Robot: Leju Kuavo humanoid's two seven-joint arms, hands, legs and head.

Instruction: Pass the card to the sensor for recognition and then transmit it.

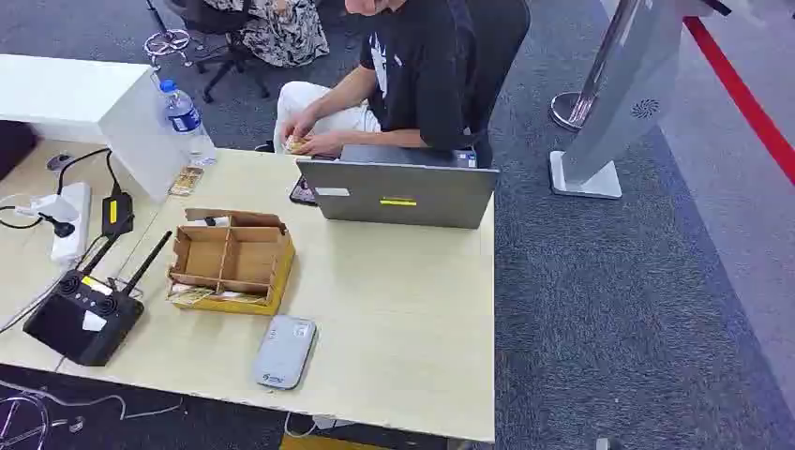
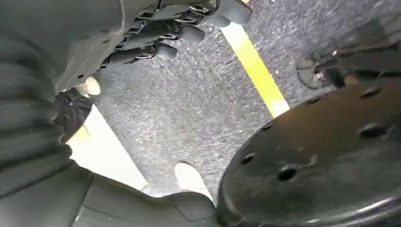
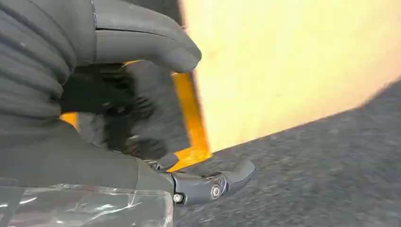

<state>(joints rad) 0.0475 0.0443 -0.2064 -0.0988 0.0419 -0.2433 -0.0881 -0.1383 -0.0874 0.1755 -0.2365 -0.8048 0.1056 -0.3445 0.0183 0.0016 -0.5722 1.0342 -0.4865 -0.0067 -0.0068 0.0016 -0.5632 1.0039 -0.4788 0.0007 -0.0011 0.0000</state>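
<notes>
I judge the task barely begun: nothing is lifted, nothing sits at the sensor, and both arms hang below the table [image 1: 403,309]. In the left wrist view my left hand [image 2: 161,33] hangs over grey carpet with a yellow floor line beside it; its dark fingers [image 2: 165,49] lie loosely apart and hold nothing. In the right wrist view my right hand [image 3: 142,118] is close to the pale table edge, thumb and fingers [image 3: 222,182] spread, nothing between them.

The cards [image 1: 202,296], as far as I can make out, lie flat in the front compartment of the divided cardboard box [image 1: 230,258] on the table; they show as pale, thin slips with a faint print, too small for me to read. The grey flat device [image 1: 284,352] just in front of the box, near the table's front edge, is probably the sensor, though I cannot confirm that.

What is left, then, is everything: bring a hand up, pick a card out of the box, hold it to the sensor, then hand it on. A person [image 1: 412,66] sits across the table behind an open laptop [image 1: 398,192].
</notes>
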